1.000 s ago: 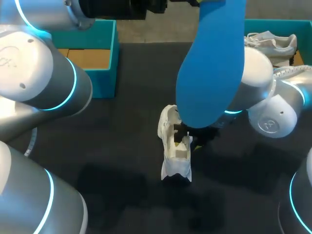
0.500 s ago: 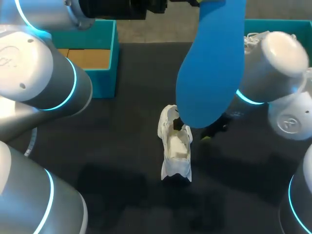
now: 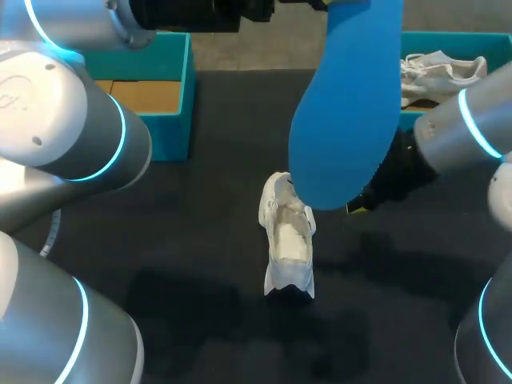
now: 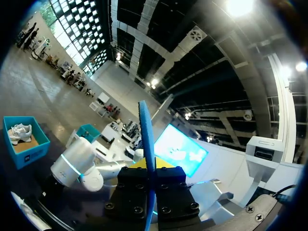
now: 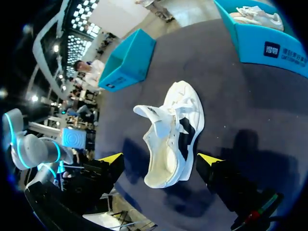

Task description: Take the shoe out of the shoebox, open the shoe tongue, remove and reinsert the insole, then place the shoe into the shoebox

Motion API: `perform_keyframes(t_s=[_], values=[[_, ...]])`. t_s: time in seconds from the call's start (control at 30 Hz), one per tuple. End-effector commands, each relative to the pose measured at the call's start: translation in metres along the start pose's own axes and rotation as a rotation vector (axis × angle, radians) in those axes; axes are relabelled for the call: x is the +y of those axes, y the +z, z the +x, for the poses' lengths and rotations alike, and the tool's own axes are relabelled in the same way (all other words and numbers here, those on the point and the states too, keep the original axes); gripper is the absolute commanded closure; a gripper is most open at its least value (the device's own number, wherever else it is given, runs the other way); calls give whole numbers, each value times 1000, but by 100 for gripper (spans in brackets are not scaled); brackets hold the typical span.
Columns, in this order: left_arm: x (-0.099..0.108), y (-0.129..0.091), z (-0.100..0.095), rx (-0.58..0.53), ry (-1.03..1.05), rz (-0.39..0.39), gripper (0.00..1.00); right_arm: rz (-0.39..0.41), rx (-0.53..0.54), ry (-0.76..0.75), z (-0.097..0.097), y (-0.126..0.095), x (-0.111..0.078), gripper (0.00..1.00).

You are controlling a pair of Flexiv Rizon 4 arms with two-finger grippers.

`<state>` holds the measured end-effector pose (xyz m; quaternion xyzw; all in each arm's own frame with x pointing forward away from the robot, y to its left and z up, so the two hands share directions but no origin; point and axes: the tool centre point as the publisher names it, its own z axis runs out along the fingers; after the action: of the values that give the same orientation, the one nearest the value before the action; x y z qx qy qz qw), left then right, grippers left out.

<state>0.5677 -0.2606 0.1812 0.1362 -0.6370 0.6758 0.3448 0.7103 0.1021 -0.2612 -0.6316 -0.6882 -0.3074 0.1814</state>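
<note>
Left end effector (image 4: pixel 149 179) clamps the blue insole (image 4: pixel 146 139) edge-on, aloft, ready for reinsertion; right end effector (image 5: pixel 160 160), spread wide, hovers with the white shoe (image 5: pixel 173 130) just ahead on the surface (image 5: pixel 240 96), after rising away from it

A black table (image 3: pixel 160 240) carries a white shoe (image 3: pixel 288 244), left shoebox (image 3: pixel 178 112) and right shoebox (image 3: pixel 456 36).

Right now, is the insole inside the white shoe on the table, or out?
Out. The left gripper is shut on the blue insole, high above the table; the white shoe lies below, apart from it.
</note>
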Motion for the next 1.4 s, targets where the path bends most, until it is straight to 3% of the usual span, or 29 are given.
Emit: perform_keyframes(t_s=[0.03, 0.37, 0.5, 1.07, 1.4], values=[[1, 0, 0, -3, -1, 0, 100, 1, 186, -3, -7, -6, -2, 0], [1, 0, 0, -3, -1, 0, 100, 1, 186, -3, -7, -6, -2, 0], [1, 0, 0, -3, -1, 0, 100, 41, 331, 66, 0, -12, 4, 0], [1, 0, 0, -3, -1, 0, 100, -55, 420, 147, 18, -39, 1, 0], [1, 0, 0, -3, -1, 0, 100, -55, 494, 164, 33, -46, 7, 0]])
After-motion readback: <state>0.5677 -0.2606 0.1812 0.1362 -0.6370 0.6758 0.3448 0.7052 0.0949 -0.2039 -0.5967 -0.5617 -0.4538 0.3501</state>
